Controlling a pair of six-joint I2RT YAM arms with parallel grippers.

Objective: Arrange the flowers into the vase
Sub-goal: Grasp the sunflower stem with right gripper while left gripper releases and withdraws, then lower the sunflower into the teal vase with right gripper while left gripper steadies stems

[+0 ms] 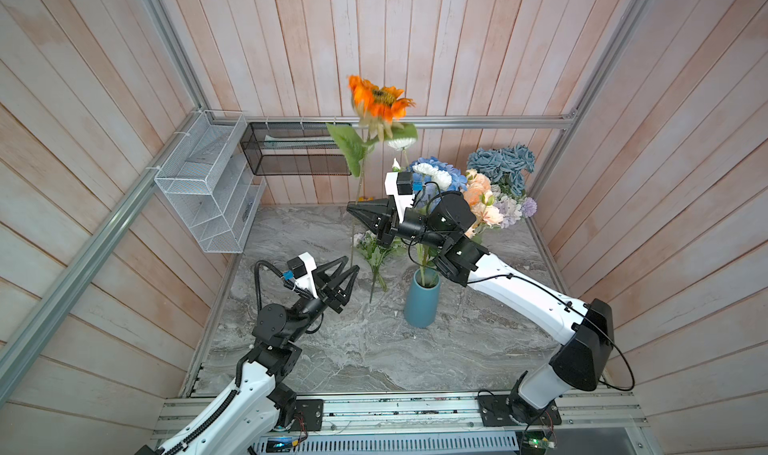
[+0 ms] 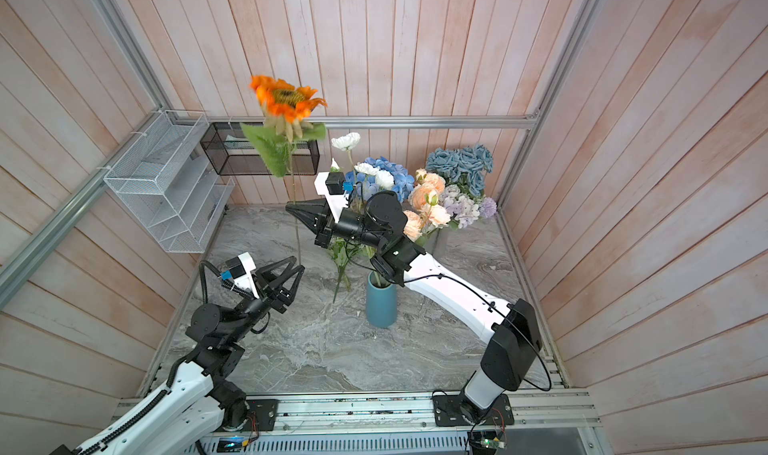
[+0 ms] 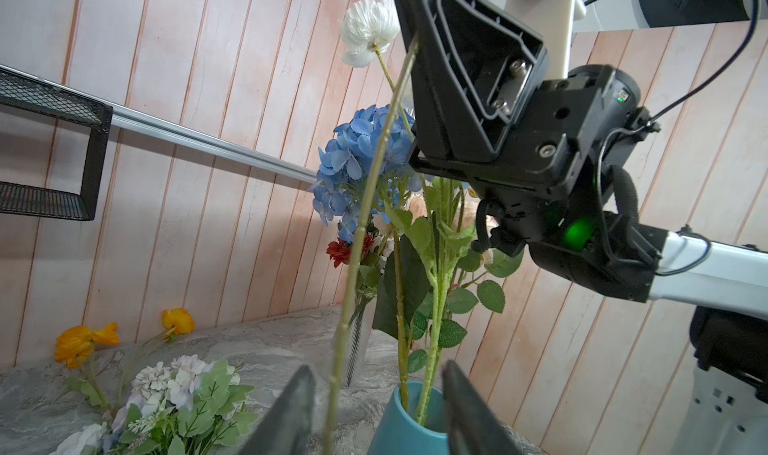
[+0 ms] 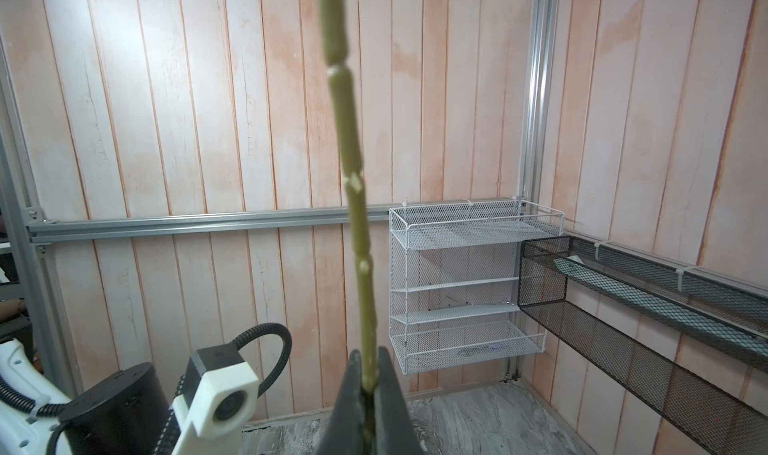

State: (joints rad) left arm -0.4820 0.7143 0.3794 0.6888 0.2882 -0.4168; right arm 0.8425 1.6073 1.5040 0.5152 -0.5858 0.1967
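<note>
My right hand (image 1: 351, 208) is clamped on the long green stem (image 1: 353, 235) of the orange artificial sunflower (image 1: 380, 97), roughly halfway along it. The right wrist view shows its fingers (image 4: 388, 394) pinched tight on the stem. The stem stands nearly upright, with the bloom high above. Its foot hangs on the left-arm side of the tall teal ceramic vase (image 1: 420, 303), apart from it. My left hand (image 1: 351, 264) is spread wide and holds nothing. The foot passes between its fingers (image 3: 286, 415), close beside one of them.

So the right hand is the carrier. I judge the foot must rise above the vase rim, then swing across to the mouth.

Three things are in the way:
- a loose spray of pale lilac and white blooms (image 1: 374, 251), lying on the grey marbled counter (image 1: 374, 357) between foot and vase;
- the two leafy stems (image 3: 434, 307) already standing in the vase;
- my own right forearm, which hangs over the vase mouth.

Behind the vase stand a blue hydrangea (image 1: 436, 168), peach roses (image 1: 478, 197) and dusty-blue roses (image 1: 500, 162).
</note>
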